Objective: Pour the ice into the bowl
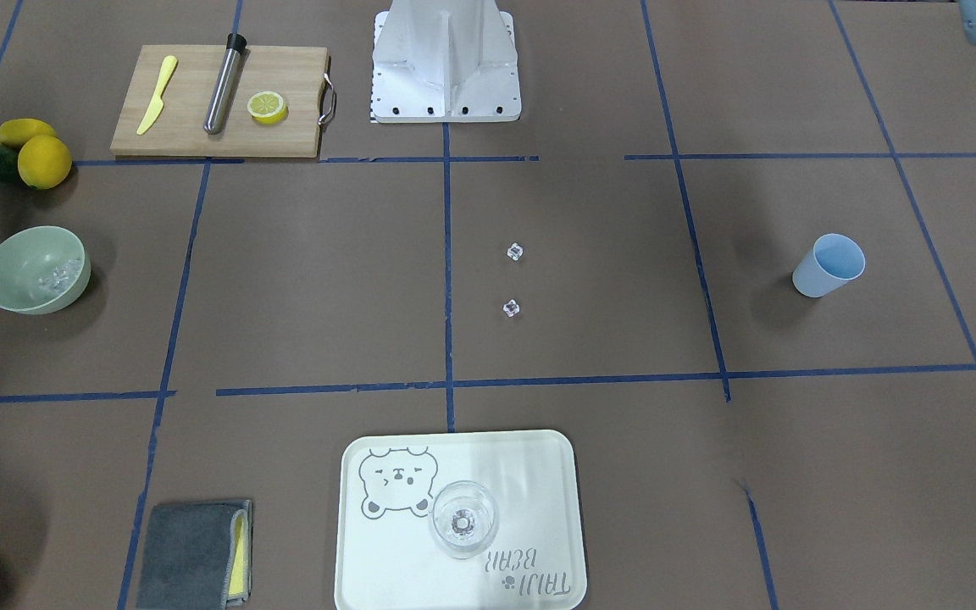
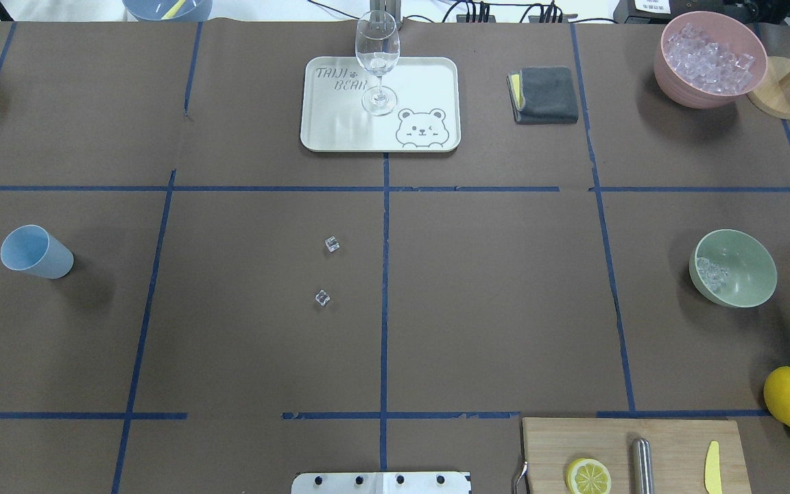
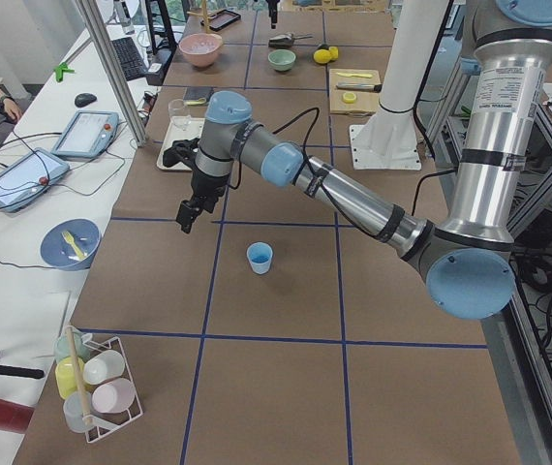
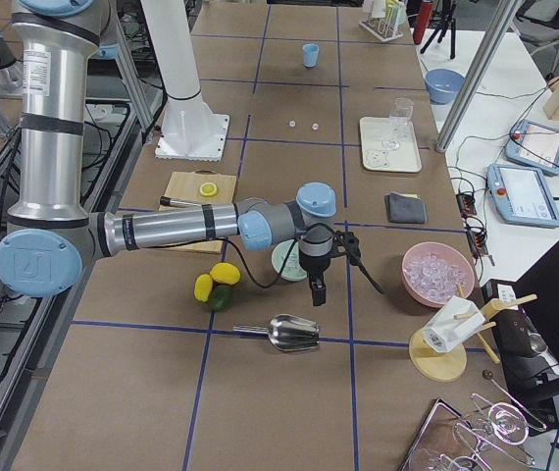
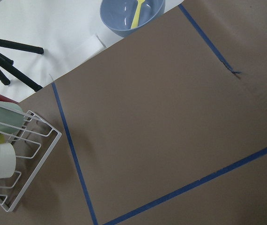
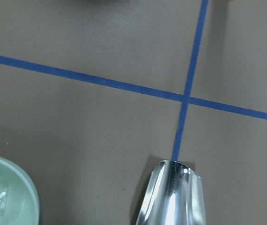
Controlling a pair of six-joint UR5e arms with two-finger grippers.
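Brown tabletop (image 2: 505, 309), crossed by blue tape (image 2: 385, 343), held the bowl (image 2: 733, 269) at middle right with ice (image 2: 710, 273) inside; two cubes (image 2: 331, 243) lay loose near centre. Left pincer (image 3: 186, 219) and right pincer (image 4: 317, 290) showed only from side cameras, both open.

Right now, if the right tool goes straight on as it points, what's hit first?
Probably the bare table: the right tool points straight down between the bowl and the metal scoop. Depth is unclear, so it might clip the scoop.
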